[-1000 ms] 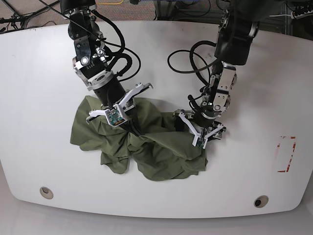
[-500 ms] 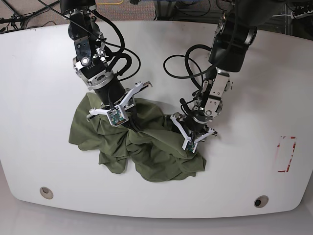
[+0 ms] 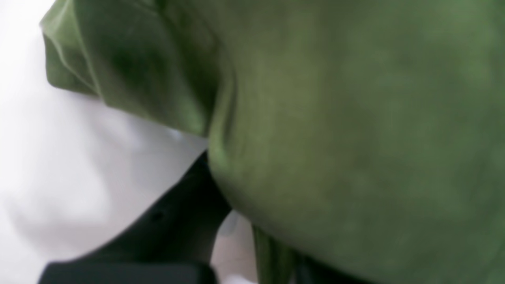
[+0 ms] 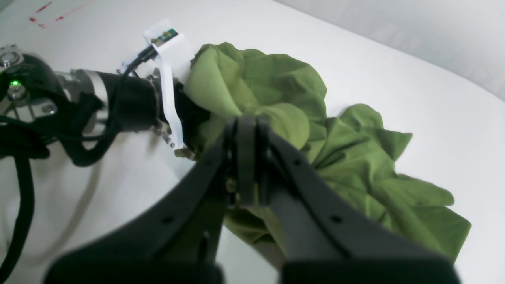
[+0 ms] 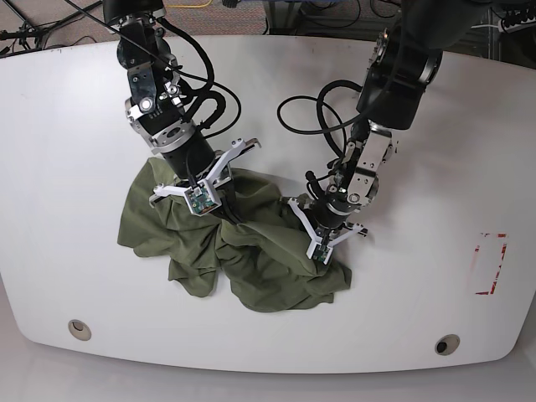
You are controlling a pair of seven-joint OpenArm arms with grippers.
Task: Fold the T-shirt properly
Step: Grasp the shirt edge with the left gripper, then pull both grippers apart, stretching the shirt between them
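The olive-green T-shirt (image 5: 268, 268) lies crumpled in a heap on the white table (image 5: 67, 134), between both arms. My right gripper (image 5: 223, 219) presses into its upper middle. In the right wrist view this gripper (image 4: 246, 165) is shut, pinching a fold of the T-shirt (image 4: 355, 157). My left gripper (image 5: 318, 249) is dug into the heap's right side. The left wrist view is blurred: the T-shirt (image 3: 355, 138) fills it, draped over one black finger (image 3: 177, 221), and the fingertips are hidden under cloth.
Black cables (image 5: 310, 109) loop over the table behind the left arm. Red tape marks (image 5: 490, 264) sit near the right edge. Two round holes (image 5: 79, 329) (image 5: 446, 344) lie near the front edge. The left arm's wrist (image 4: 118, 102) shows in the right wrist view.
My left gripper has slid left and slightly down into the heap, pulling the shirt's right edge inward and bunching it. The right arm has barely moved.
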